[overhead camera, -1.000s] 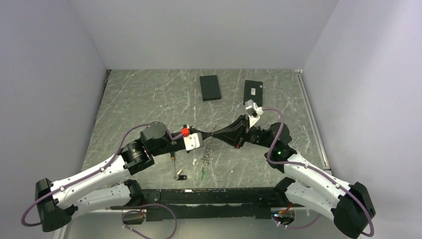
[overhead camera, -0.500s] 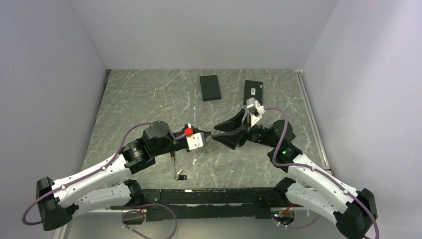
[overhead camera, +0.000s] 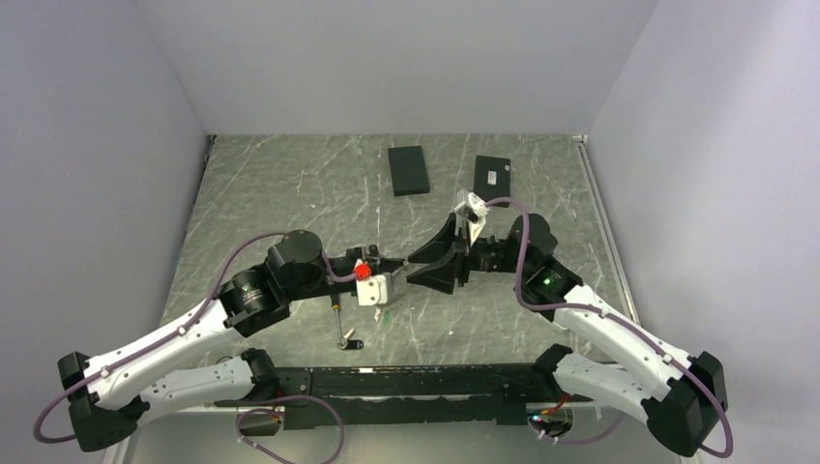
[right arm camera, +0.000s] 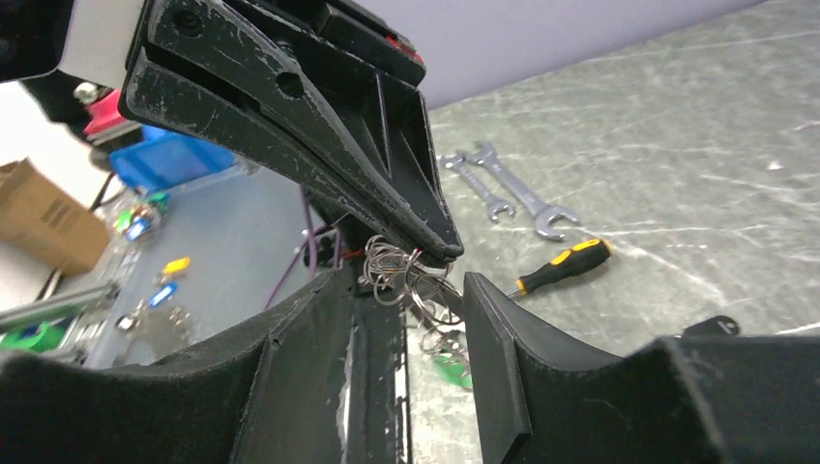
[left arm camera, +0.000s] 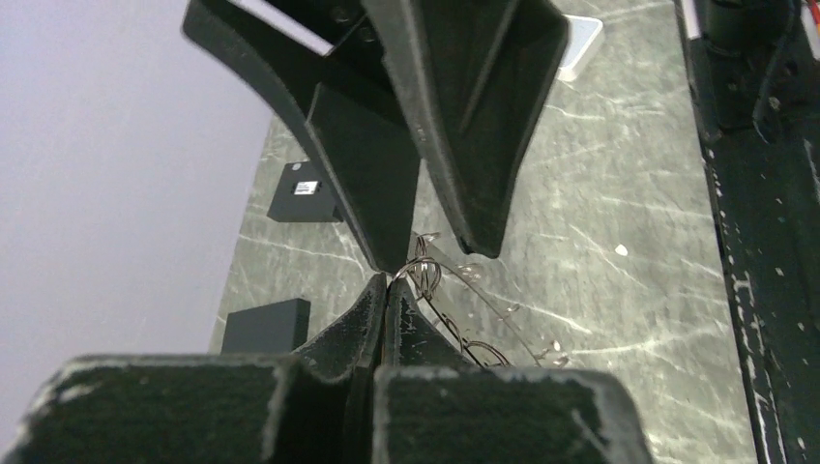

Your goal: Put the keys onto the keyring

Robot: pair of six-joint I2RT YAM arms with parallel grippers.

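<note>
My left gripper (overhead camera: 394,283) is shut on the keyring (left arm camera: 428,277), pinching its thin wire loops at the fingertips (left arm camera: 398,295). From those loops the keyring (right arm camera: 410,276) hangs with its green tag (right arm camera: 451,368) well above the table. My right gripper (overhead camera: 414,270) stands open, tip to tip with the left one. Its two fingers (right arm camera: 488,329) straddle the hanging rings without closing on them. One of the keys (overhead camera: 350,341), black-headed, lies on the table near the front edge. A black key head (right arm camera: 712,326) also shows in the right wrist view.
A black-and-yellow screwdriver (right arm camera: 563,268) and two silver wrenches (right arm camera: 508,190) lie on the marble table under the left arm. Two flat black boxes (overhead camera: 408,169) (overhead camera: 491,180) sit at the back. A black rail (overhead camera: 406,379) runs along the near edge.
My right gripper has opened and let go of the keyring. Both grippers have stayed about where they were, and the keyring now hangs from the left gripper alone.
</note>
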